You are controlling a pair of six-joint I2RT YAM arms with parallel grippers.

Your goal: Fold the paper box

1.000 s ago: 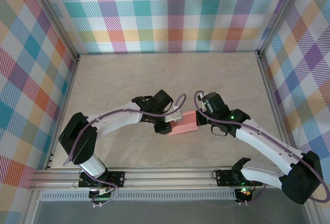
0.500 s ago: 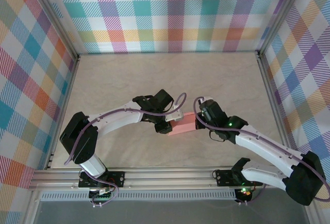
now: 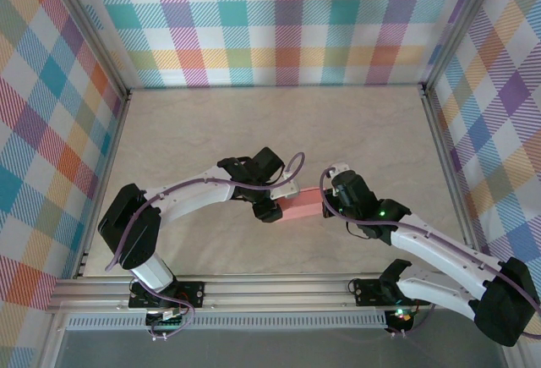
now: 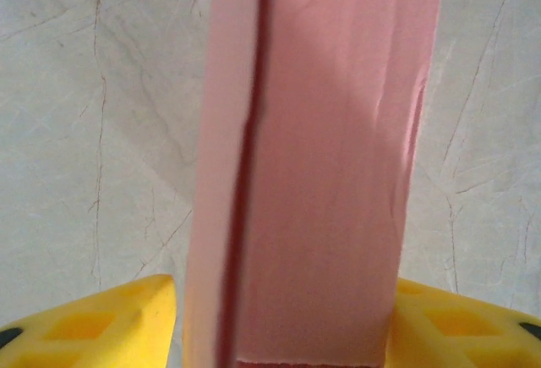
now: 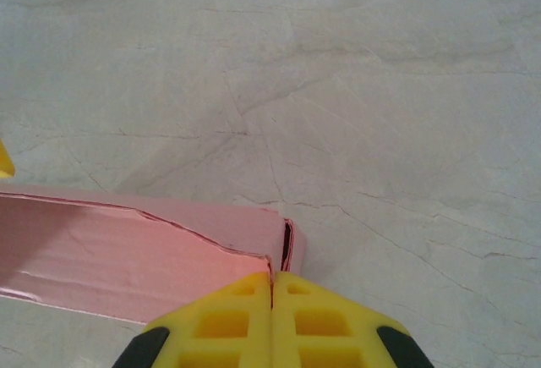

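Note:
The paper box (image 3: 303, 206), a salmon-pink folded shallow box, lies at the table's middle between my two grippers. In the left wrist view the paper box (image 4: 313, 173) runs away from me between the yellow fingers (image 4: 110, 321). A thin strip of table shows between the left finger and the card, so my left gripper (image 4: 283, 338) stands open around its near end. My right gripper (image 5: 272, 282) is shut, its joined tips resting on the top edge of the paper box (image 5: 127, 249) beside the slightly gaping end flap. From above, the left gripper (image 3: 272, 205) and right gripper (image 3: 328, 202) meet the box's two ends.
Pale marbled tabletop (image 3: 254, 131) extends behind the box and to both sides. Checked cloth walls on aluminium rails (image 3: 275, 87) close in the workspace on three sides. Both arm bases sit on the near rail (image 3: 270, 292).
My right gripper has swung toward the near side and come down onto the box's right end. The box has nudged slightly. The left arm stays at the box's left end.

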